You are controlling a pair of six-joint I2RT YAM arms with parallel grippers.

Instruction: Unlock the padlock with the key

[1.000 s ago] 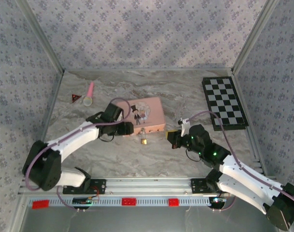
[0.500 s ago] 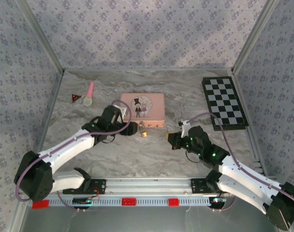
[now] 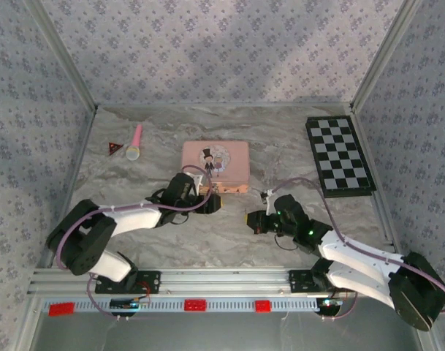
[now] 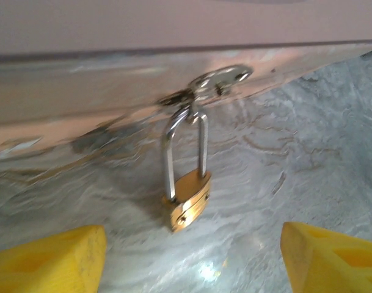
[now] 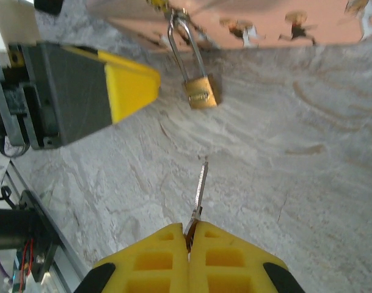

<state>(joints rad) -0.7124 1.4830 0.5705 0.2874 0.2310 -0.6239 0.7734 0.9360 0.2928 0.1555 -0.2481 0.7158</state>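
I hold the key (image 5: 201, 186) clenched in the right gripper (image 5: 189, 231), short of the apparently locked padlock (image 5: 201, 91); the left gripper (image 4: 192, 256) stands released, facing it; insertion remains.

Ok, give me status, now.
Left fingers open, framing padlock, not touching. Right fingers shut on key, tip short of padlock. Padlock on hasp of tin, shackle shut. Nothing between.

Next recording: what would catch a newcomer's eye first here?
The tiny brass padlock draws the eye, hooked through the clasp on the near side of the pink tin, mid-table. The left gripper stands open just before it. The right gripper, shut on a thin key, aims it at the padlock across a gap.
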